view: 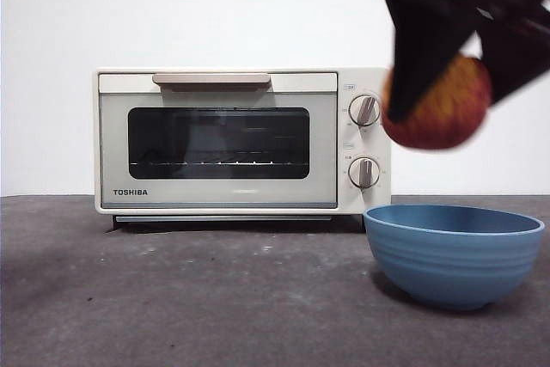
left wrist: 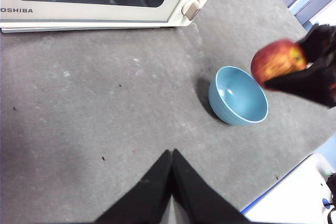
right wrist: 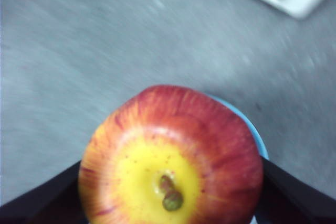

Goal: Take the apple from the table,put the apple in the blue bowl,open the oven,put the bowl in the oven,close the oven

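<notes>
Apple (view: 440, 113) above bowl (view: 453, 253) (held), oven (view: 241, 141) behind-left

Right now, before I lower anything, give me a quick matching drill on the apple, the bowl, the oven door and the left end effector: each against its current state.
1. apple
2. blue bowl
3. oven door
4. left end effector

A. shut, handle untouched
B. empty, on the table
C. shut, holding nothing
D. held in the air above the bowl

Pairs: 1-D, 2-B, 3-A, 4-C

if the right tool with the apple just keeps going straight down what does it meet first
Most likely the blue bowl: the right tool holds the apple above it, toward the oven-side rim, and nothing lies between them. Depth is unclear, so it may meet the rim rather than the hollow.
</notes>
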